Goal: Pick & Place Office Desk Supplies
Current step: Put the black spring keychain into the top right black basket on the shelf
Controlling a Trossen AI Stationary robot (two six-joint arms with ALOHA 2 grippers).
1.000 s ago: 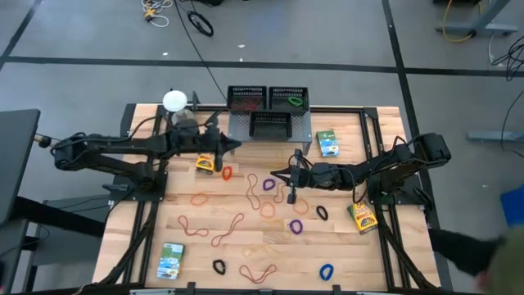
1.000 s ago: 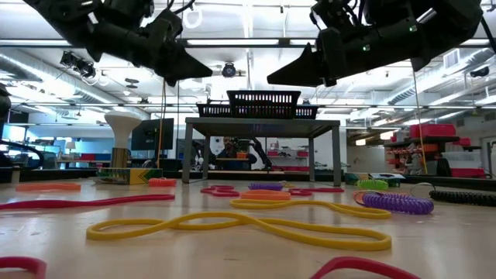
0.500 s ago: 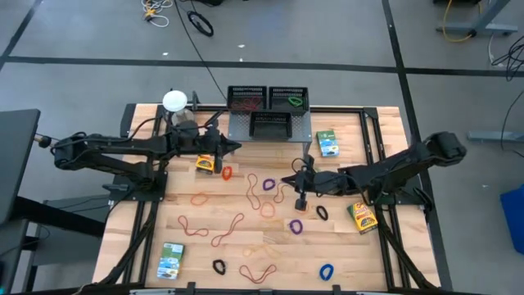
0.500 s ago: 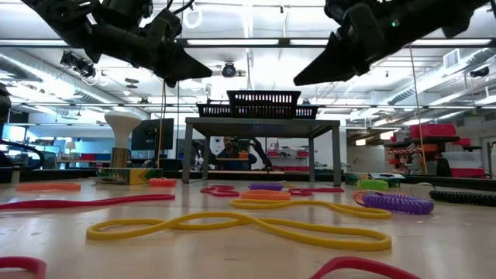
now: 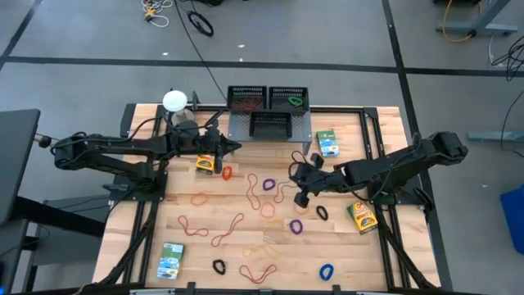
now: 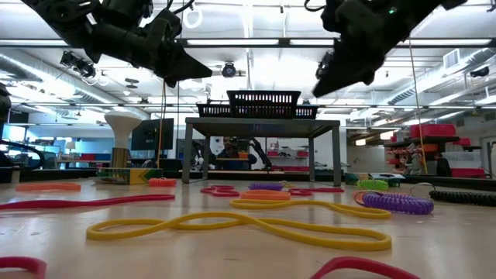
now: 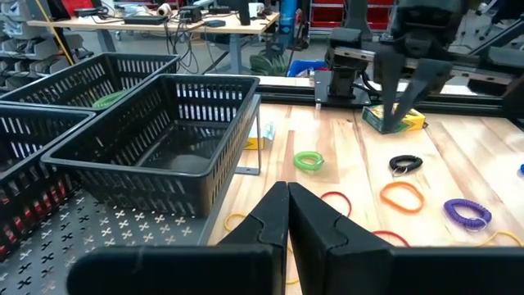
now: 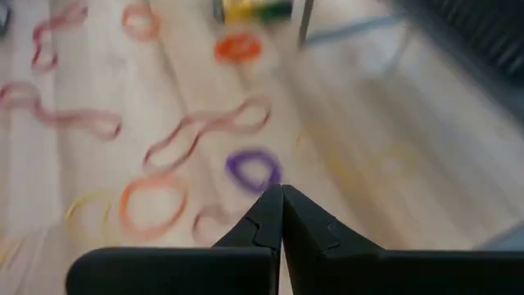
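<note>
Many rubber-band loops lie across the wooden table: a purple loop [image 5: 268,184], an orange loop [image 5: 227,173], a purple coil [image 5: 295,226] and a black loop [image 5: 322,212]. Card boxes lie at the left [image 5: 205,164], back right [image 5: 327,142], front left [image 5: 171,259] and right [image 5: 361,215]. Black mesh trays [image 5: 270,124] sit at the back. My right gripper [image 5: 300,197] hangs shut and empty above the bands near the purple loop [image 8: 254,170]. My left gripper [image 5: 236,147] hovers shut and empty by the front mesh tray [image 7: 164,139].
A grey perforated shelf [image 5: 236,129] carries the trays at the back middle. A white ball on a stand [image 5: 173,101] is at the back left. Black frame rails [image 5: 377,139] run along the table's sides. A long yellow band [image 6: 240,223] lies near the front.
The right gripper has swung from pointing sideways to tilting down over the middle bands, shifting slightly right. The left arm has not moved.
</note>
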